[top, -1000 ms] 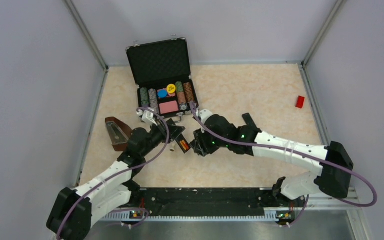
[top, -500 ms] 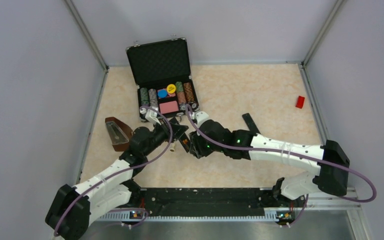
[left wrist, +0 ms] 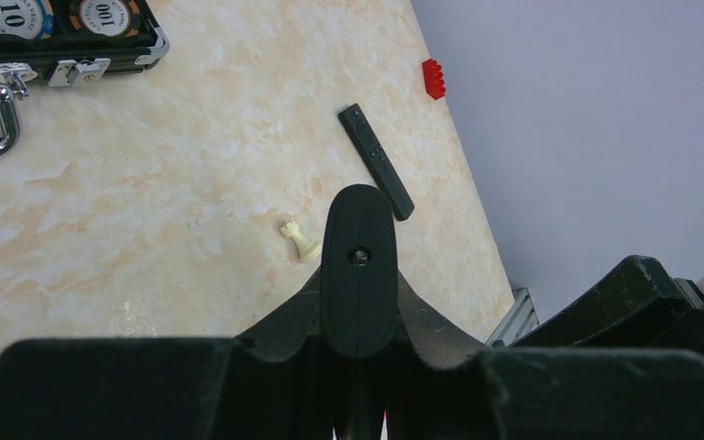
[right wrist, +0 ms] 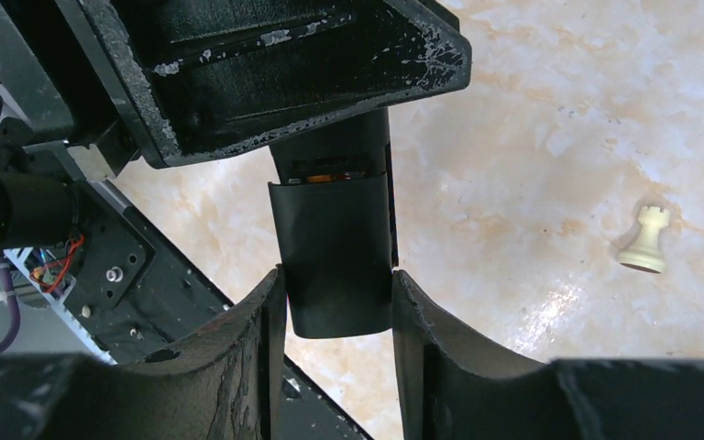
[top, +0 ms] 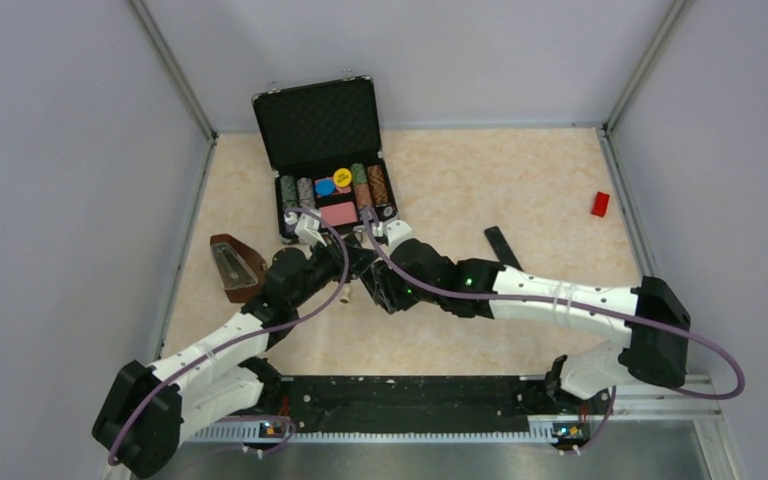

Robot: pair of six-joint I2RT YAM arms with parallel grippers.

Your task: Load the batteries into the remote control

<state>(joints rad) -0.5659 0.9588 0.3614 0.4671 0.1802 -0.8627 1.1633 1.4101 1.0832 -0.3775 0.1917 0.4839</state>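
The table (top: 480, 180) carried an open black case (top: 317, 120) of poker chips at its far side, and the two arms met just in front of it. The left gripper (left wrist: 357, 307) was clamped on the remote control (left wrist: 357, 266), holding it up off the table with one end sticking out past its fingers. The right gripper (right wrist: 335, 284) faced it, its fingers pressed against both sides of the back cover (right wrist: 335, 247), which sat on the remote's body and overlapped it. In the gap above the cover's edge a sliver of orange battery (right wrist: 325, 174) showed inside the remote; I could not tell how many were in there. A brown wedge (top: 232, 265) lay left of the arms and a plain black bar (top: 501, 247) right of them. A red block (top: 600, 203) sat near the right wall. A cream chess rook (right wrist: 645, 240) stood on the table near the grippers.
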